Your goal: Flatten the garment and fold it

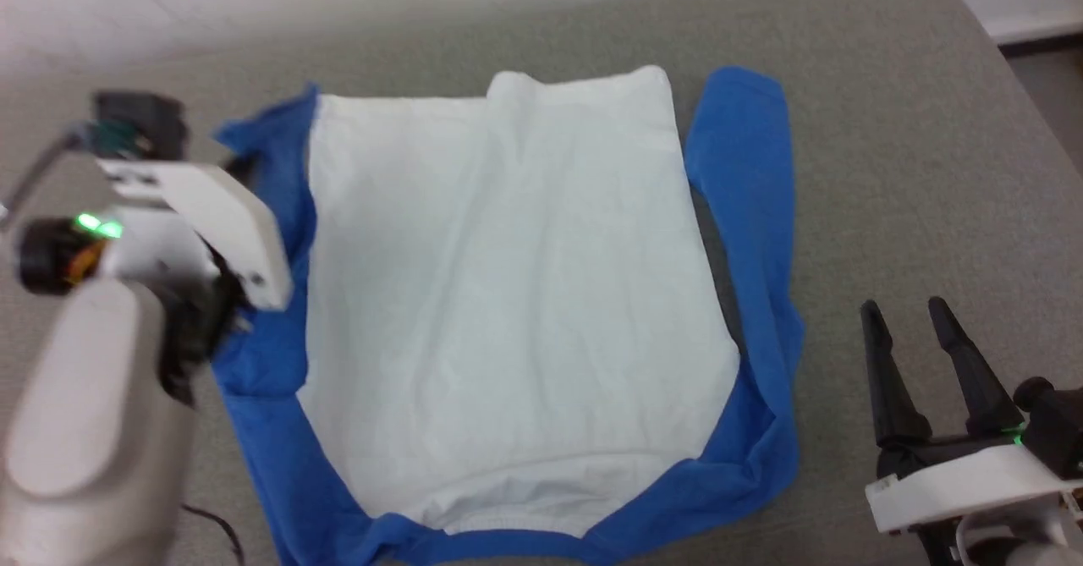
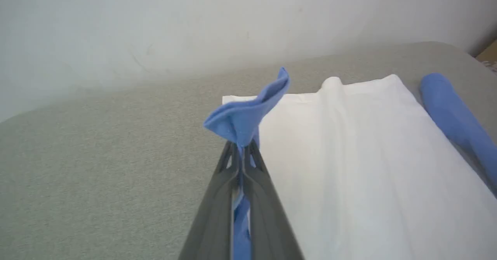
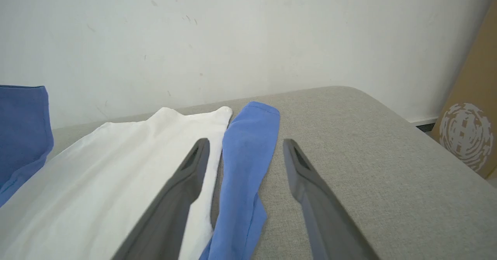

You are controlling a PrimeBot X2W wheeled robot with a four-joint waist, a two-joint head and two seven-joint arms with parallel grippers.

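Two grippers: our left gripper (image 2: 241, 145) is pressed together on blue cloth; our right gripper (image 1: 905, 308) stands spread and holds nothing.
Garment's place: the garment (image 1: 508, 295) lies on the grey worktop (image 1: 888, 126), with its neck trim (image 1: 508, 542) nearest us and its hem (image 1: 584, 92) toward the wall (image 3: 233, 38).
Left hold: we pinch the left sleeve (image 2: 244, 116) near its end and carry it above the worktop, the loose end standing up beyond the fingertips. We judge this is to draw the sleeve straight or lay it across the white body (image 1: 474, 236).
Right wait: we keep the right gripper off the cloth, near the right sleeve (image 1: 744, 194), probably so it drags nothing while the left one works.
Garment's look: the white body is mostly flat, with faint lengthwise creases and one small raised ridge (image 1: 514, 85) at the hem. The right sleeve runs along the body's side and buckles near the shoulder. The left sleeve is bunched along the other side.
Progress, as we judge it: flattening is close to finished and no fold is made yet.
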